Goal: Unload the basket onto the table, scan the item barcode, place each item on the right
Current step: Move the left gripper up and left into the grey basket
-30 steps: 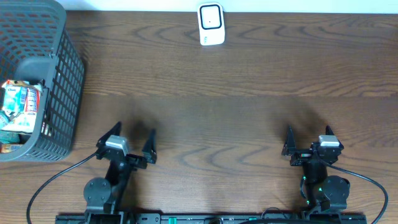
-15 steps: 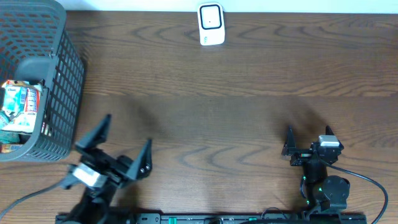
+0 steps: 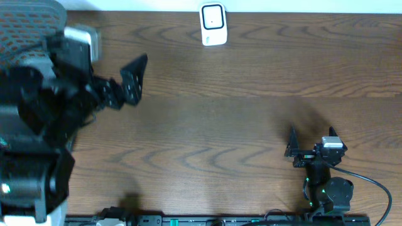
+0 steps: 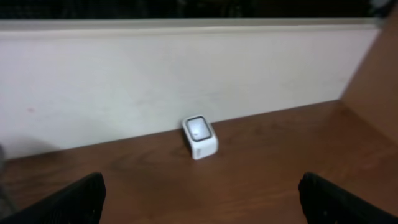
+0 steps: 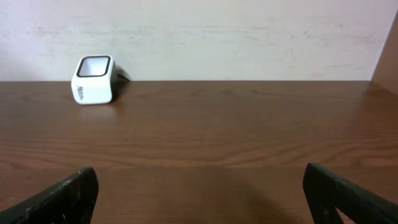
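Scanner window [image 3: 213, 17] tilts frontward (upward); left gripper [image 4: 200, 196] and right gripper [image 3: 311, 137] gape, empty.

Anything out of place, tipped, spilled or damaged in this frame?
Nothing stands out. The scanner sits upright at the table's far edge; the left arm hides most of the basket; the left gripper and right gripper are open and empty.

scanner [image 3: 213, 25] on table [image 3: 251, 113], basket [image 3: 25, 16] far left

Left gripper [image 4: 200, 198], right gripper [image 3: 312, 135]: jaws wide.
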Controlling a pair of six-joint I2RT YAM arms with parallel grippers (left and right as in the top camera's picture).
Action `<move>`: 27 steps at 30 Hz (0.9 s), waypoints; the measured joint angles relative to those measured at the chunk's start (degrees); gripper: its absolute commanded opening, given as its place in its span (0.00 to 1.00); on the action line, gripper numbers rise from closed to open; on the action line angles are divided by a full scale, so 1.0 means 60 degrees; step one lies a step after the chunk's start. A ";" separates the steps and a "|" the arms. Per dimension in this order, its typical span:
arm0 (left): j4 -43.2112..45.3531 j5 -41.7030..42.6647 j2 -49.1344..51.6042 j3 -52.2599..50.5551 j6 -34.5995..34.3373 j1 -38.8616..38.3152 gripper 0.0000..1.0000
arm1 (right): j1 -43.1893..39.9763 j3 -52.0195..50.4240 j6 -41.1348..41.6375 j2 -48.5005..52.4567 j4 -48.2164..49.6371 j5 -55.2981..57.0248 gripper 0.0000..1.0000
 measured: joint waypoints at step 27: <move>-0.3362 -0.5901 0.5639 0.5067 -0.1100 0.5319 0.97 | 0.0000 0.0000 0.0000 0.0000 0.0000 0.0000 0.99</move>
